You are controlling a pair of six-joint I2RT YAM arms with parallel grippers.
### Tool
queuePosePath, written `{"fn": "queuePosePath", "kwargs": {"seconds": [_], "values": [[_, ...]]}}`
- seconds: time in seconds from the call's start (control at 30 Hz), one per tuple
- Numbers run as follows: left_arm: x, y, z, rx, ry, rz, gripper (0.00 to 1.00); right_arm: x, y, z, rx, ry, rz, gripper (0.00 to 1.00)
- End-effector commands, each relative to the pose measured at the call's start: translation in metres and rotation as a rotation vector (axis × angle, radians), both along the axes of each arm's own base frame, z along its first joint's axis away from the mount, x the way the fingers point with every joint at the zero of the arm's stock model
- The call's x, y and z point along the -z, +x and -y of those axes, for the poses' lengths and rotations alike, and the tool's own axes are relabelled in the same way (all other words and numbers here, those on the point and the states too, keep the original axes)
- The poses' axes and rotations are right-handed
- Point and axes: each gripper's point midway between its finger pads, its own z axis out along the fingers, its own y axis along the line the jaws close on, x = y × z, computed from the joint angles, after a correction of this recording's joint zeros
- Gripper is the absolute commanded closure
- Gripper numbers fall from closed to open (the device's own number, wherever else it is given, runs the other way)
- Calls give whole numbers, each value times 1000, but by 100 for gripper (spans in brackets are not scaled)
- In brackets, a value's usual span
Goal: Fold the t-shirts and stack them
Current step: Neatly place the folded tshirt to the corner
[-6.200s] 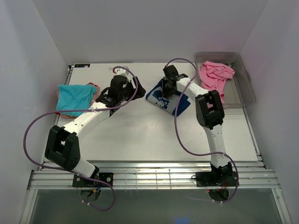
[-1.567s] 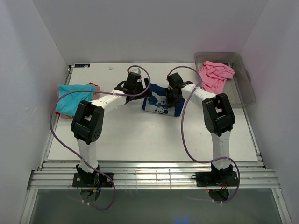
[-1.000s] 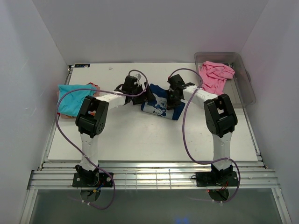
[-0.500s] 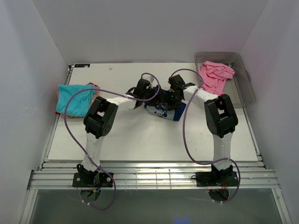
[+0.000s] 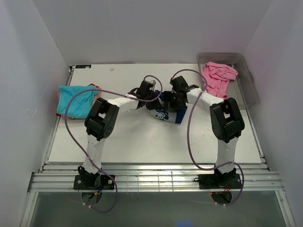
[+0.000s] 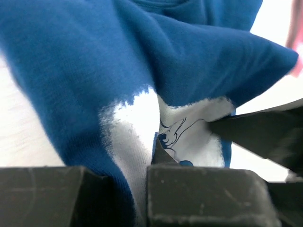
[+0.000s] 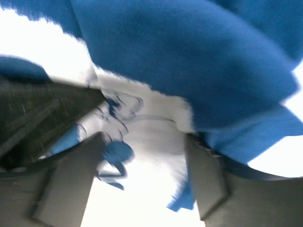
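The right gripper (image 7: 144, 151) has let go and stands wide over the navy blue t-shirt (image 5: 166, 113), while the left gripper (image 6: 124, 194) has closed narrow on its printed fold.

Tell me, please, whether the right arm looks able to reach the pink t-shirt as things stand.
Probably yes: the pink t-shirt lies uncovered in the tub, and the right pincer is open.

A white desk (image 5: 137, 137) fills the middle of the frame, a clear plastic tub (image 5: 246, 94) at its upper right corner, silver metal rails (image 5: 156, 181) along its lower edge, plain white walls (image 5: 142, 28) around.
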Motion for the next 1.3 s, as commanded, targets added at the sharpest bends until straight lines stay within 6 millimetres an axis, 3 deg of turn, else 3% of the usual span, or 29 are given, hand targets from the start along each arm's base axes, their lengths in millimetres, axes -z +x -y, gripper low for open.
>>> {"fn": "queuePosePath", "kwargs": {"seconds": [0.0, 0.07, 0.13, 0.17, 0.27, 0.4, 0.43, 0.47, 0.5, 0.57, 0.77, 0.8, 0.93, 1.27], "values": [[-41, 11, -61, -43, 151, 42, 100, -38, -4, 6, -6, -9, 73, 16], [-85, 30, -89, -54, 179, 135, 100, -52, -3, 7, -15, -10, 104, 15], [-101, 28, -113, -36, 234, 137, 100, -67, -1, 13, -4, -24, 145, 15], [-125, 36, -129, -61, 235, 173, 100, -72, 0, 13, -7, -22, 154, 15], [-151, 37, -169, -80, 293, 178, 100, -85, -2, 12, -10, -4, 175, 14], [-188, 21, -217, -110, 356, 197, 100, -95, -6, 7, -31, 34, 178, 14], [-196, 21, -234, -134, 372, 204, 100, -97, -6, 6, -35, 40, 181, 14], [-216, 13, -267, -163, 440, 211, 100, -97, -6, 2, -47, 54, 177, 14], [-220, 12, -267, -166, 439, 220, 100, -97, -6, 2, -47, 55, 177, 14], [-232, 7, -292, -210, 472, 227, 100, -95, -5, -1, -56, 63, 170, 14], [-223, -22, -346, -313, 558, 183, 100, -92, -5, -11, -76, 100, 145, 14], [-219, -26, -365, -352, 566, 164, 100, -91, -5, -12, -74, 103, 141, 14], [-229, -24, -384, -402, 534, 196, 100, -89, -9, -12, -75, 107, 132, 14], [-215, -8, -426, -476, 469, 195, 100, -94, -24, -9, -83, 113, 133, 15]]}}
